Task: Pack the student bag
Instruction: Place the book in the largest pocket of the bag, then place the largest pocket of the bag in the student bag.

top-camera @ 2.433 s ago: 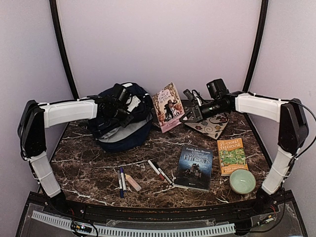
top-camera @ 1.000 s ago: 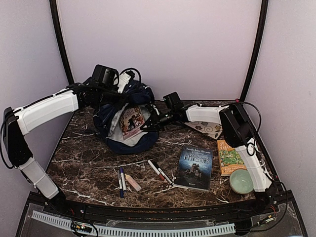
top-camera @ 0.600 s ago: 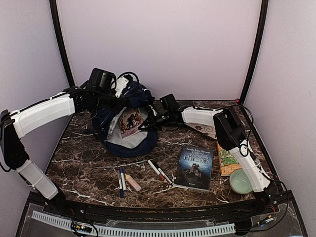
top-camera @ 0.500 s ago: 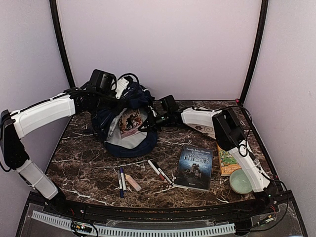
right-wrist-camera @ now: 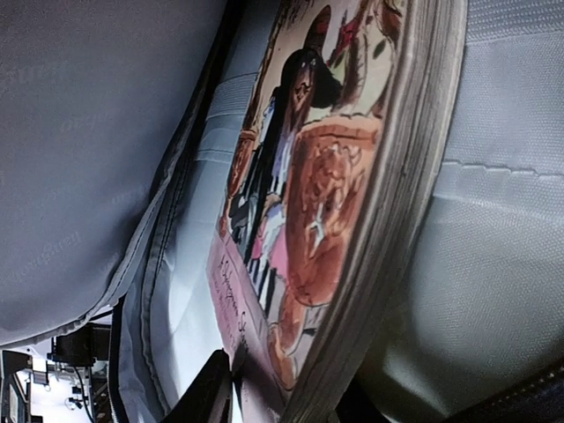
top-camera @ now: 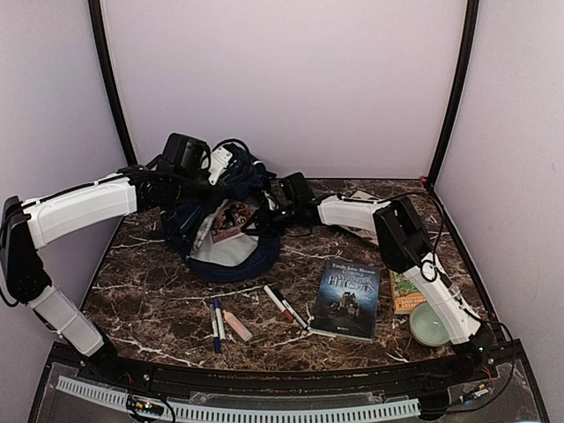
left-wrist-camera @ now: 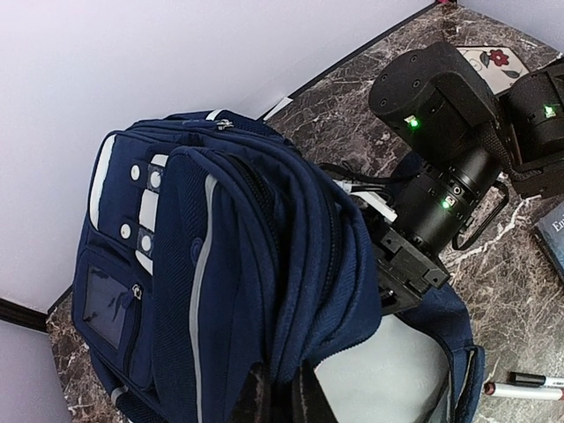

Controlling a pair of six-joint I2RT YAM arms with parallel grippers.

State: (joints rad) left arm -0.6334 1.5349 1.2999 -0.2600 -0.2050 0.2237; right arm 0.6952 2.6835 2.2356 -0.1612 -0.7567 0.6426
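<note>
Left claw (left-wrist-camera: 277,395) pinches the student bag (left-wrist-camera: 238,264) open at the table's (top-camera: 159,300) back left while the right claw (right-wrist-camera: 278,401) grips the book (right-wrist-camera: 335,176) inside; if the flap slips, it traps that arm.

The picture book (top-camera: 227,220), earlier held upright on the table (top-camera: 159,300) by the right gripper (top-camera: 257,220), now sits deep inside the student bag (left-wrist-camera: 238,264), only part of its cover showing. The left gripper (left-wrist-camera: 280,392) has lifted the bag's upper flap, and the right elbow has folded inward.
</note>
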